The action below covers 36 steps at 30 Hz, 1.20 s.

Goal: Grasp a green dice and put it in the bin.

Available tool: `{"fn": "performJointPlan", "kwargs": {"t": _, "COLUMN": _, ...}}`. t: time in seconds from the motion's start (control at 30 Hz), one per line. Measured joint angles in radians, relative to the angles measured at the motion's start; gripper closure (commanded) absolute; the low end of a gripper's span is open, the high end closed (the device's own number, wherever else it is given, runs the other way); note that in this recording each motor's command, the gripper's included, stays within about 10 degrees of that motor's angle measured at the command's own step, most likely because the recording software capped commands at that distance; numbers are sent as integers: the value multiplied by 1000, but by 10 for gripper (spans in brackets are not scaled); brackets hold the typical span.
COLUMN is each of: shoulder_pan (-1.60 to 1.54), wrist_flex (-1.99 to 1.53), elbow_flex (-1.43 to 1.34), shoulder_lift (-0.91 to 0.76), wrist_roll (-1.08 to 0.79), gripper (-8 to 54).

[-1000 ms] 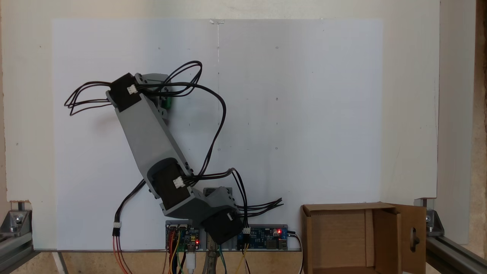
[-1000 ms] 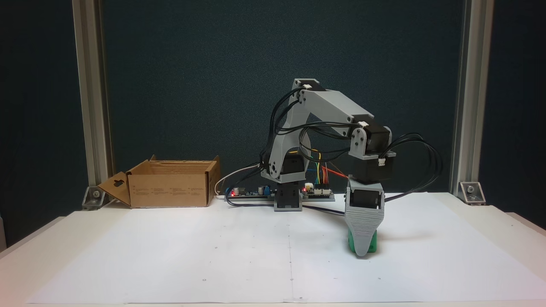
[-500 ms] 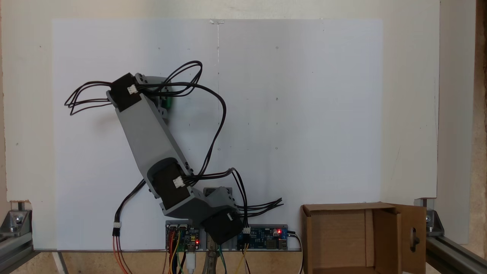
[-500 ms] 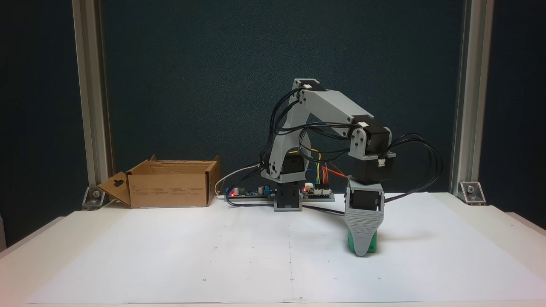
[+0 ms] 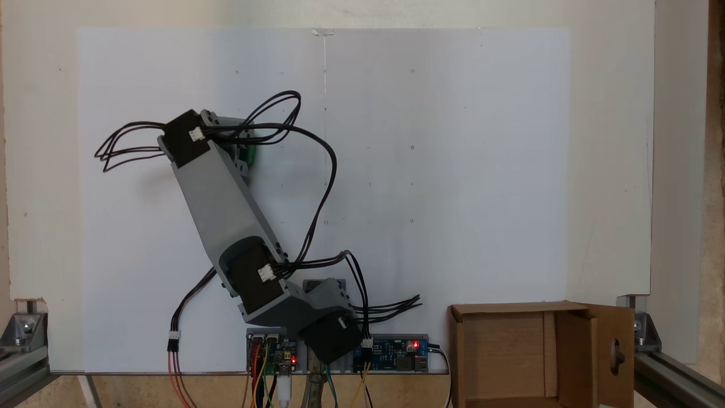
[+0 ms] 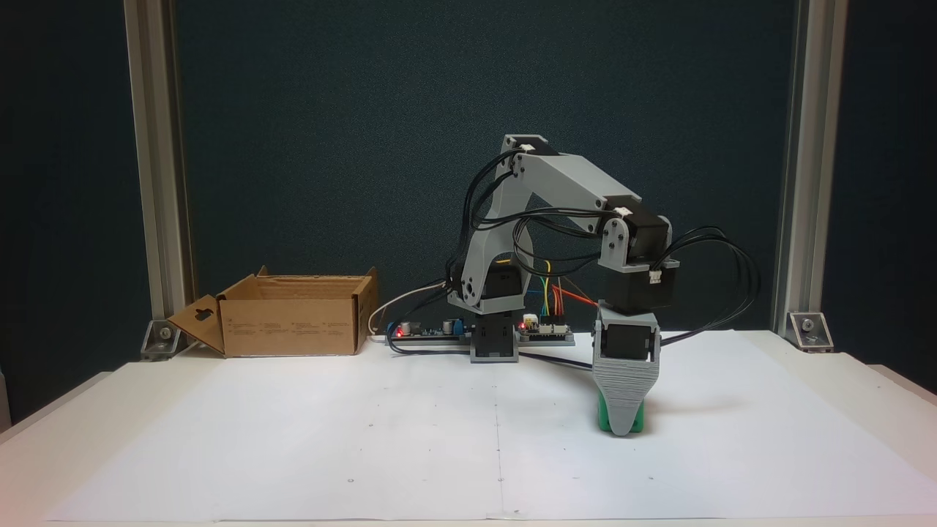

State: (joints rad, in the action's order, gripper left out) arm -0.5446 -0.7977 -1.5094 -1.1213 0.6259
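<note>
In the fixed view from the front, the gripper [image 6: 621,430] points straight down at the white paper sheet [image 6: 366,439], its grey ribbed jaw facing the camera. The green dice [image 6: 602,417] sits directly behind that jaw, green showing on both sides of the tip, low on the paper or just off it. The jaws lie one behind the other here, so I cannot tell whether they are clamped on the dice or merely around it.

In the fixed view from above, a sliver of the green dice [image 5: 249,152] shows beside the wrist, under the cables.

My reading is that the grasp is in hand or just made; the lift, the carry and the drop are all left.

Further back, behind the arm's base, lie the controller boards [image 6: 545,331] with red lights. Well off to the left of the gripper in the front view stands the cardboard bin [image 6: 289,322], flaps open. Faint print runs along its front wall, too small to read.
</note>
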Motion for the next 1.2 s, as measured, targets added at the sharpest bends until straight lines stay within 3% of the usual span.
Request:
{"fn": "performJointPlan", "kwargs": {"t": 0.17, "shoulder_pan": 6, "wrist_flex": -31, "elbow_flex": -14, "shoulder_lift": -52, "wrist_roll": 0, "gripper": 335}}
{"fn": "performJointPlan", "kwargs": {"t": 0.93, "shoulder_pan": 100, "wrist_flex": -270, "elbow_flex": -14, "shoulder_lift": -592, "wrist_roll": 0, "gripper": 335}}
{"fn": "performJointPlan", "kwargs": {"t": 1.2, "shoulder_pan": 172, "wrist_flex": -288, "elbow_flex": 0, "shoulder_lift": -641, "wrist_roll": 0, "gripper": 335}}
